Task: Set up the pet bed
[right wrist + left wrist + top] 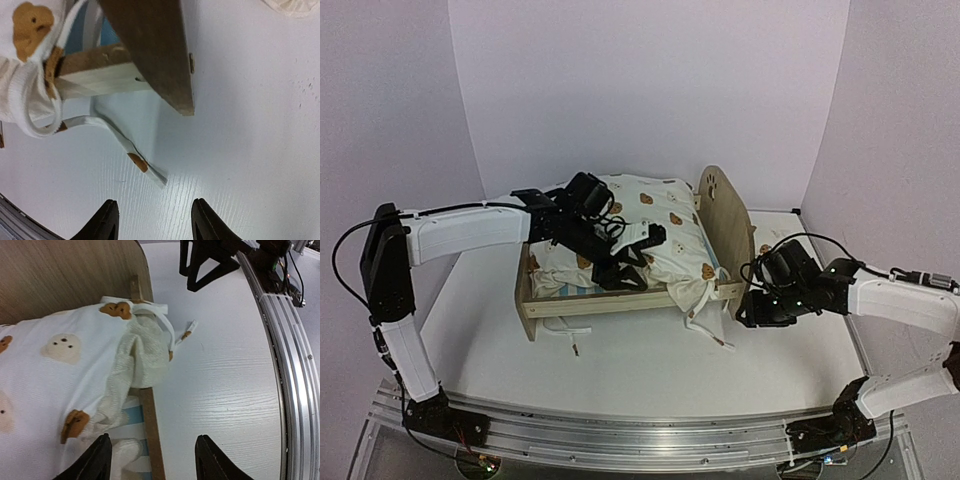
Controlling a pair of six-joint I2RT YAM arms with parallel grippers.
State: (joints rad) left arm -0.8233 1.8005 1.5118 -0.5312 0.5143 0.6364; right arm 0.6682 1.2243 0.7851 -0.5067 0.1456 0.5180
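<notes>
Where the left arm comes in from the left edge of the table [620,375], its first link stands up from the base and its forearm runs level to the right, so that the left gripper [620,270] hangs over the near side rail of the pet bed [600,302]. Its fingers [95,462] are apart and hold nothing. Below them the wrist view shows the wooden rail, a bit of the striped base [132,415] and the cream bear-print duvet [55,370].

The pet bed stands in the middle of the table, nearer to the far edge than to the near one, with its rounded end board [725,215] toward the right edge. The duvet covers most of the bed and is bunched at the near right corner, where it spills over the rail.

The right arm bends up from its base at the near right corner and folds back to the left (the elbow is out by the right edge). The right gripper [752,298] is low, just beside the end board. Its fingers [106,221] are also apart, with only bare table between them. A tie string [131,149] lies flat on the table by the bed's corner, apart from these fingers.
</notes>
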